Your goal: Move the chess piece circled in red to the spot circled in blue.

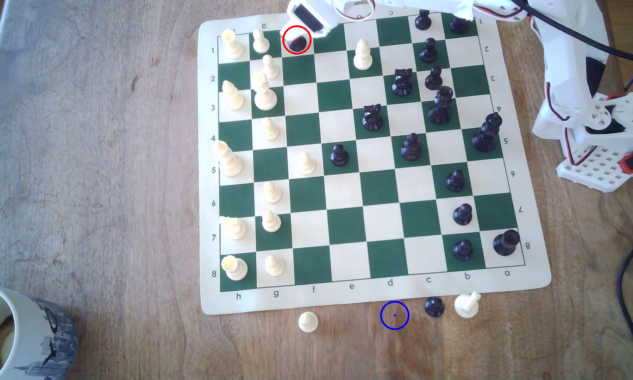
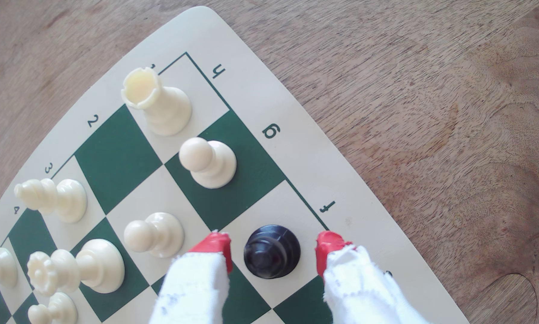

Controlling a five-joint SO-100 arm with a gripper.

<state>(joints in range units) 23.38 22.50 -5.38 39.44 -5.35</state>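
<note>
Wrist view: jaws spread wide either side of the black bishop [image 2: 272,251], touching nothing.

My fingers [image 2: 213,249]: red plastic tips, frayed white cloth wrapping behind. Black bishop [image 2: 272,251]: glossy plastic. White pieces [image 2: 208,162]: smooth cream plastic, slight sheen. Board mat [image 2: 293,102]: matt, smooth. Desk [image 2: 417,93]: brown wood, visible grain, worn.

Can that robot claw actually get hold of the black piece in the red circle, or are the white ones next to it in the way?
Probably yes. The gripper is open, with a red fingertip on either side of the black piece and a gap showing on both. The nearest white pawn stands outside the fingers.
</note>
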